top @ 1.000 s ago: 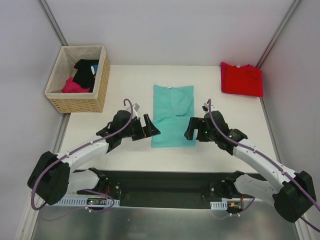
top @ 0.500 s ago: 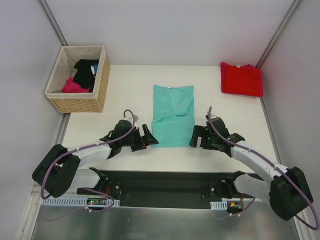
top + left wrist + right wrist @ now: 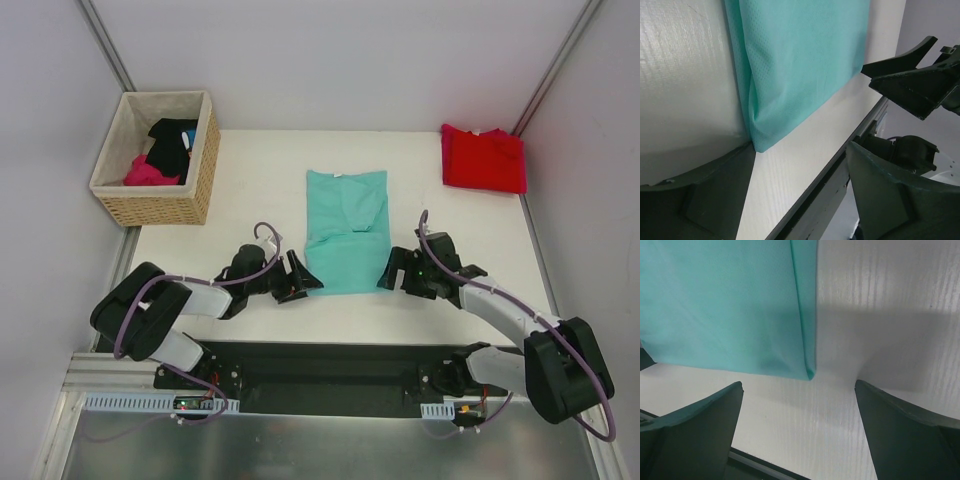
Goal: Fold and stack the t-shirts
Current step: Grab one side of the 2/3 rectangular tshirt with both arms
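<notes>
The teal t-shirt (image 3: 346, 228) lies folded lengthwise in the table's middle, sleeves turned in. Its near left corner shows in the left wrist view (image 3: 790, 70) and its near right corner in the right wrist view (image 3: 725, 305). My left gripper (image 3: 303, 276) is open, low at the near left corner, one finger (image 3: 695, 195) touching the corner tip. My right gripper (image 3: 392, 271) is open, low at the near right corner, which sits just ahead of its fingers (image 3: 690, 430). The red t-shirt (image 3: 484, 157) lies folded at the far right.
A wicker basket (image 3: 160, 205) at the far left holds a black garment (image 3: 172, 145) and a magenta-pink garment (image 3: 148, 172). The table's near edge (image 3: 840, 165) runs just behind both grippers. Grey walls close in on three sides.
Both grippers have moved toward the near edge and down, from beside the teal shirt's lower sides to its two near corners. Both shirts lie as before.
</notes>
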Controlling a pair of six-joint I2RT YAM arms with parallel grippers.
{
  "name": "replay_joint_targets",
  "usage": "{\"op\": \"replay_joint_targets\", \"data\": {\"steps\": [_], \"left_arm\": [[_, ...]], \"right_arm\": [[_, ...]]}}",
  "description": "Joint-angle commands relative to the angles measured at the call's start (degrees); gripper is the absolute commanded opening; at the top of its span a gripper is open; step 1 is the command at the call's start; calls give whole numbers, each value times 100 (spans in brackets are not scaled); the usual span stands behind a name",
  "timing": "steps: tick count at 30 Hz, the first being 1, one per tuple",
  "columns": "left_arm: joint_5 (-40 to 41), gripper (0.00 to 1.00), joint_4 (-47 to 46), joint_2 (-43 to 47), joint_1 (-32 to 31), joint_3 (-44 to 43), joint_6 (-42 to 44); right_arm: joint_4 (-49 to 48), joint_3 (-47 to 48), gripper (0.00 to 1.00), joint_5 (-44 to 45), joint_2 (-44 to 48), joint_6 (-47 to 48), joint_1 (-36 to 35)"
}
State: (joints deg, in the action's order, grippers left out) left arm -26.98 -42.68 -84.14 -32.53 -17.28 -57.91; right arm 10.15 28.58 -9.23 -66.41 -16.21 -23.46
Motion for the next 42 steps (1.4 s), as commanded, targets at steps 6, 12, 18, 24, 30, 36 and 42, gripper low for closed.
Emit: {"op": "replay_joint_targets", "data": {"steps": [6,12,18,24,30,36,42], "left_arm": [[-9,58,216,-191,19,198,69],[26,47,207,-208,19,198,87],[18,36,216,-322,19,137,131],[-18,23,154,-533,19,32,131],[18,18,102,-709,19,-56,122],[-26,5,66,-955,19,-275,157],[-44,0,-39,-999,19,-329,148]], "right_arm": [[-435,16,98,-307,-328,-93,87],[-584,104,94,-421,-443,-155,88],[-707,51,91,-500,-399,-199,88],[-892,16,87,-658,-495,-295,88],[-971,-36,86,-738,-487,-295,79],[-954,-80,86,-808,-373,-260,87],[-919,-107,85,-817,-337,-225,87]]}}
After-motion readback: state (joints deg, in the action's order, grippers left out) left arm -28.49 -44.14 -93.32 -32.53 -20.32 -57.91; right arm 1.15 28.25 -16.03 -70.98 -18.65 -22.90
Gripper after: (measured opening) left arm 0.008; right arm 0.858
